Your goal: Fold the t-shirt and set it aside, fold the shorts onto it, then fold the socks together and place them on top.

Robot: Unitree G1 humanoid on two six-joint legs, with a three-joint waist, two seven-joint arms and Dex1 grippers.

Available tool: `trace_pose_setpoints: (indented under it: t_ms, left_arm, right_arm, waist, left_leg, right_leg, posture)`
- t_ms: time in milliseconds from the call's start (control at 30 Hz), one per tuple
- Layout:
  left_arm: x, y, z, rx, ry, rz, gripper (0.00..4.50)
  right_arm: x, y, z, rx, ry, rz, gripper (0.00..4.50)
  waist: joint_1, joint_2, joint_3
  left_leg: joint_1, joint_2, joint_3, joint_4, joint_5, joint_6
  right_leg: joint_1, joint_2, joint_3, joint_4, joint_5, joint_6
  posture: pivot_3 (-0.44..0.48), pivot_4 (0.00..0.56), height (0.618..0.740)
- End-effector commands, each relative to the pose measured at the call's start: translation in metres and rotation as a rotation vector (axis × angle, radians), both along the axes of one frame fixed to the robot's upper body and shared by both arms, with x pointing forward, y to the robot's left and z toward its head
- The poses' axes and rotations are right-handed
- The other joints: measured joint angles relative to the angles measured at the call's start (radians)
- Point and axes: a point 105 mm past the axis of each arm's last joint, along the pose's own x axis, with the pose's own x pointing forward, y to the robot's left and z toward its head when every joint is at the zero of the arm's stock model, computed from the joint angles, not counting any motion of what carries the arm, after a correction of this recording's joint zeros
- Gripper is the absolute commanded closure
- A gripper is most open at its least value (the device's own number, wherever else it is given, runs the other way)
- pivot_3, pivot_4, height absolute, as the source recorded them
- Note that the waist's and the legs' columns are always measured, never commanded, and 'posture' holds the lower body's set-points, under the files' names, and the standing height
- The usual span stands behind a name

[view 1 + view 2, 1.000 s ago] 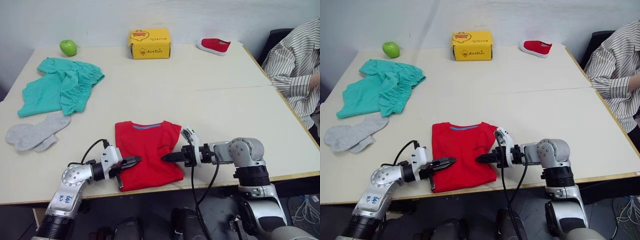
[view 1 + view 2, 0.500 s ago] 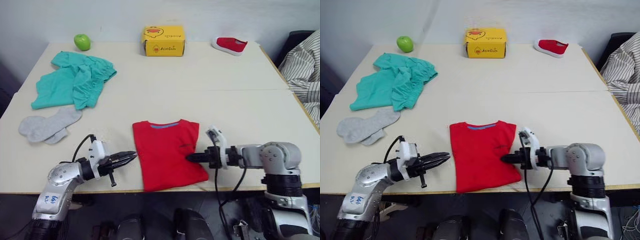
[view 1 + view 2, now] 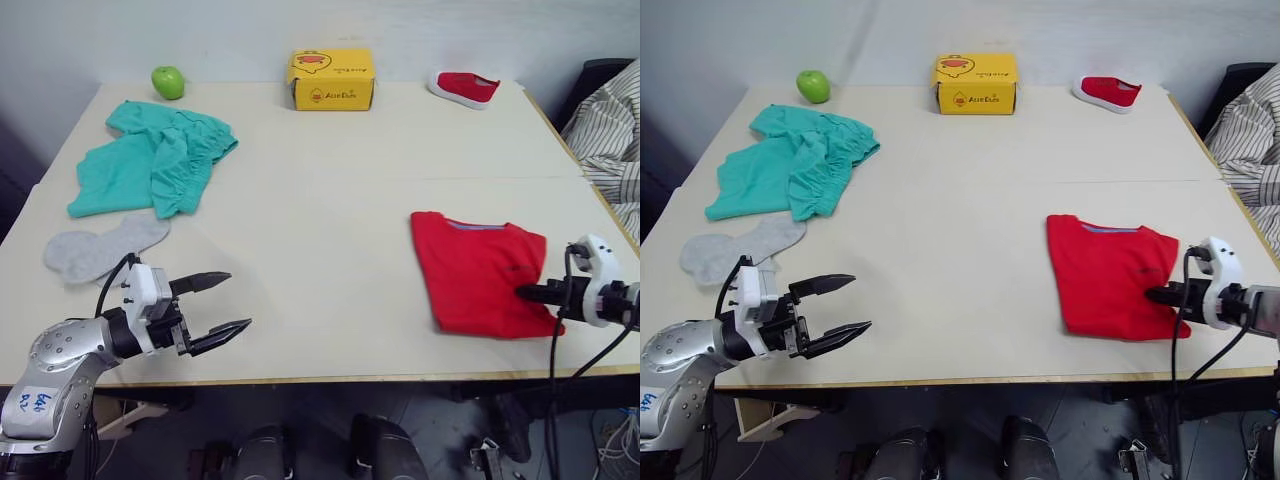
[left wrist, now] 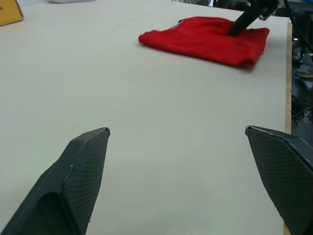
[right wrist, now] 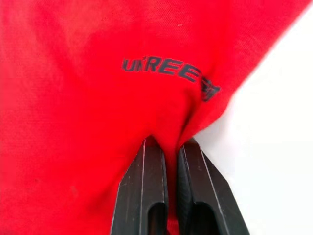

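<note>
The folded red t-shirt lies flat near the table's right front. My right gripper is shut on a pinch of its cloth at the right edge, just below the black print. Over bare tabletop at the front left, my left gripper stands wide open and empty, far from the t-shirt. The teal shorts lie crumpled at the back left. The grey socks lie in front of them, a little behind my left gripper.
A green apple, a yellow box and a small red shoe stand along the table's far edge. A person's striped sleeve reaches in at the right. A seam crosses the table.
My right gripper has dragged the folded t-shirt from the front middle to the right side. My left gripper has let go of it, opened wide and drawn back to the left.
</note>
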Motion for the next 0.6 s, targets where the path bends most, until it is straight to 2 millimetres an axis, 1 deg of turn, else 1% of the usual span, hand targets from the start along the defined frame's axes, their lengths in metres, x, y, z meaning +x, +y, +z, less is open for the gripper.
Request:
trace_pose_setpoints:
  t_ms: [33, 133, 167, 233, 300, 333, 400, 500, 567, 600]
  left_arm:
    - [-0.006, 0.002, 0.009, 0.012, -0.032, -0.013, 0.03]
    - [-0.005, 0.002, 0.009, 0.017, -0.032, -0.014, 0.03]
    - [-0.005, 0.001, 0.010, 0.017, -0.036, -0.013, 0.03]
    - [-0.006, 0.000, 0.011, 0.017, -0.044, -0.005, 0.00]
    - [-0.008, 0.000, 0.011, 0.017, -0.047, 0.004, 0.00]
    - [-0.009, 0.001, 0.010, 0.019, -0.046, 0.012, 0.00]
    - [-0.010, 0.003, 0.007, 0.024, -0.043, 0.031, 0.00]
    - [-0.012, 0.006, 0.003, 0.033, -0.034, 0.046, 0.00]
    - [-0.011, 0.007, 0.002, 0.032, -0.036, 0.056, 0.00]
    - [-0.010, 0.008, 0.001, 0.030, -0.039, 0.067, 0.00]
  right_arm:
    - [0.007, -0.017, 0.002, -0.112, -0.046, 0.064, 4.50]
    - [0.017, -0.023, 0.000, -0.194, -0.073, 0.087, 4.50]
    - [0.019, -0.026, -0.001, -0.189, -0.067, 0.074, 4.50]
    - [0.021, -0.031, 0.000, -0.194, -0.077, 0.054, 3.87]
    - [0.019, -0.035, -0.001, -0.214, -0.060, 0.064, 3.30]
    - [0.016, -0.043, -0.001, -0.260, -0.060, 0.056, 2.89]
    - [0.011, -0.058, 0.001, -0.358, -0.070, 0.048, 2.31]
    - [0.006, -0.079, 0.012, -0.499, -0.132, 0.029, 1.31]
    - [0.008, -0.086, 0.021, -0.552, -0.200, 0.018, 0.60]
    - [0.008, -0.088, 0.025, -0.574, -0.230, 0.014, 0.32]
  waist:
    - [-0.008, 0.001, 0.002]
    - [-0.022, 0.002, 0.004]
    - [-0.023, 0.002, 0.004]
    - [-0.025, 0.002, 0.004]
    - [-0.025, 0.002, 0.004]
    - [-0.025, 0.002, 0.004]
    - [-0.024, 0.002, 0.004]
    - [-0.018, 0.002, 0.004]
    - [-0.016, 0.003, 0.004]
    - [-0.018, 0.003, 0.005]
  left_leg:
    - [0.001, 0.001, 0.001, 0.000, 0.000, -0.001]
    - [0.001, 0.001, 0.003, 0.000, 0.001, -0.002]
    - [0.002, 0.001, 0.004, 0.000, 0.001, -0.002]
    - [0.002, 0.001, 0.005, 0.001, 0.001, -0.002]
    - [0.003, 0.001, 0.006, 0.001, 0.001, -0.002]
    - [0.003, 0.001, 0.006, 0.001, 0.001, -0.002]
    - [0.003, 0.002, 0.006, 0.001, 0.001, -0.002]
    - [0.003, 0.001, 0.006, 0.001, 0.001, -0.002]
    - [0.003, 0.000, 0.006, 0.001, 0.001, -0.002]
    - [0.003, 0.000, 0.006, 0.001, 0.001, -0.002]
  right_leg:
    - [0.000, 0.001, 0.001, 0.000, 0.000, 0.000]
    - [-0.002, 0.002, 0.002, 0.003, 0.000, 0.000]
    - [-0.001, 0.002, 0.003, 0.003, 0.000, 0.000]
    - [-0.002, 0.002, 0.004, 0.004, 0.000, -0.001]
    - [-0.002, 0.001, 0.005, 0.004, 0.001, -0.001]
    - [-0.002, 0.001, 0.006, 0.004, 0.001, -0.001]
    - [-0.002, 0.001, 0.006, 0.004, 0.001, -0.001]
    - [-0.002, 0.000, 0.006, 0.004, 0.001, -0.001]
    - [-0.002, 0.000, 0.006, 0.004, 0.001, -0.001]
    - [-0.002, 0.000, 0.006, 0.004, 0.001, -0.001]
  posture:
    - [0.000, 0.150, 0.740]
    - [0.000, 0.150, 0.740]
    - [0.000, 0.150, 0.740]
    - [0.000, 0.150, 0.740]
    - [0.000, 0.150, 0.740]
    - [0.000, 0.150, 0.740]
    - [0.000, 0.150, 0.740]
    - [0.000, 0.150, 0.740]
    - [0.000, 0.150, 0.740]
    - [0.000, 0.150, 0.740]
